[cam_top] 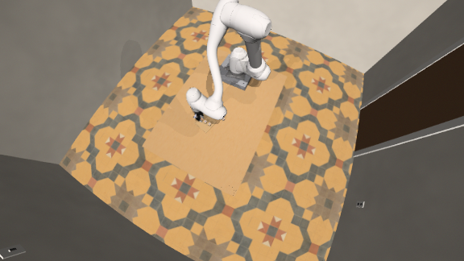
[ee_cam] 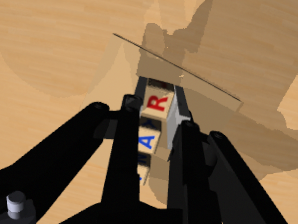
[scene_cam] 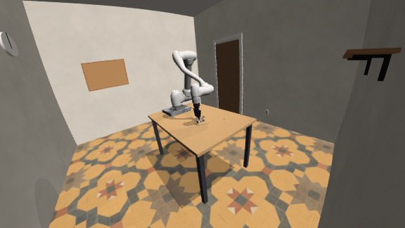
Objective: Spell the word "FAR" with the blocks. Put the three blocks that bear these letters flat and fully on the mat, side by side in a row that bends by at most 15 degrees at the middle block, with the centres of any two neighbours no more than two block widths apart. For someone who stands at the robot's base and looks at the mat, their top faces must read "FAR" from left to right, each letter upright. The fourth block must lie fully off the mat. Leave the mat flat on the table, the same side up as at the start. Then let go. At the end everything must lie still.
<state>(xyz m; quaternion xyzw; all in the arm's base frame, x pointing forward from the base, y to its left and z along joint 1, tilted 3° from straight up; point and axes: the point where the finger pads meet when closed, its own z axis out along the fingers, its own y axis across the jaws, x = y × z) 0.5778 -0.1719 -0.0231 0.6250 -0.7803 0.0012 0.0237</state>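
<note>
Gripper (ee_cam: 156, 145) is clamped on the R block at frame centre, the A block just below it. Placement step, I reckon; next I'd release and lift straight.

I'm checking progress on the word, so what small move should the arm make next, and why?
Probably open the fingers: they flank the R block, which seems set down next to the A block.

My top view looks steeply down from afar; exterior sits across the room; wrist peers close. All share the table (scene_cam: 211, 135).
</note>
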